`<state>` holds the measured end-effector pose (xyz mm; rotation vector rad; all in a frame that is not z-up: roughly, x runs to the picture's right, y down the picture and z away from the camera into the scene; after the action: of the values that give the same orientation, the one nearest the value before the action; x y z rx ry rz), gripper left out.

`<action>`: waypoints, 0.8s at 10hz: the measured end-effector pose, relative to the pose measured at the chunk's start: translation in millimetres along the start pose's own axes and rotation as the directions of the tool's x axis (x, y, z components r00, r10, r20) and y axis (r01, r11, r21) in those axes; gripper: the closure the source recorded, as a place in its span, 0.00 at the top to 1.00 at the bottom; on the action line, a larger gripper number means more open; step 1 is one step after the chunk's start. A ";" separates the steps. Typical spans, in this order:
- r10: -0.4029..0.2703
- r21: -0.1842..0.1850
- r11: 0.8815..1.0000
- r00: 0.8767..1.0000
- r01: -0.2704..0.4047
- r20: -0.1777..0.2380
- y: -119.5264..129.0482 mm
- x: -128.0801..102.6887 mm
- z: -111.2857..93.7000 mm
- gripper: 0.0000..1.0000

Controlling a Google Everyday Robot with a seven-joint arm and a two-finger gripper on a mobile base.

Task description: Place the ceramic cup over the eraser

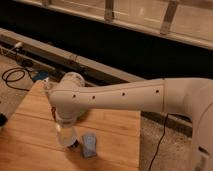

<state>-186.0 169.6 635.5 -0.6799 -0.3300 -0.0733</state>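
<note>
The single camera view looks down along the robot's white arm point(125, 97), which reaches from the right edge across a wooden table point(30, 135) and bends downward at a rounded joint above the boards; the gripper point(67, 136) hangs at the lower end of that bend, over the table near its front part, and just beneath it is a pale, whitish cylindrical form that appears to be the ceramic cup point(66, 135), standing upright on the table; whether the pincer is clenched on it or slack cannot be told from here; under the cup's lower right edge a small dark thing shows, probably the eraser point(75, 145), touching or just beside the cup's base, though which of the two is unclear; just to the right of that lies a blue-grey rectangular pad point(89, 144), flat on the wood and slightly angled; beyond the table's far left corner a black cable point(12, 77) loops on the speckled floor point(155, 145); a pale ledge point(75, 59) runs diagonally behind the table, below a dark wall.
</note>
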 end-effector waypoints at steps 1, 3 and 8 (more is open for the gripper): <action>0.000 0.000 1.000 1.000 0.000 0.000 0.0 -0.1 0.0 0.77; 0.000 0.000 1.000 1.000 0.000 0.000 0.1 0.0 0.1 0.80; 0.001 0.000 1.000 1.000 -0.001 0.000 0.0 0.1 -0.1 0.80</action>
<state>-185.9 169.6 635.5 -0.6802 -0.3300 -0.0728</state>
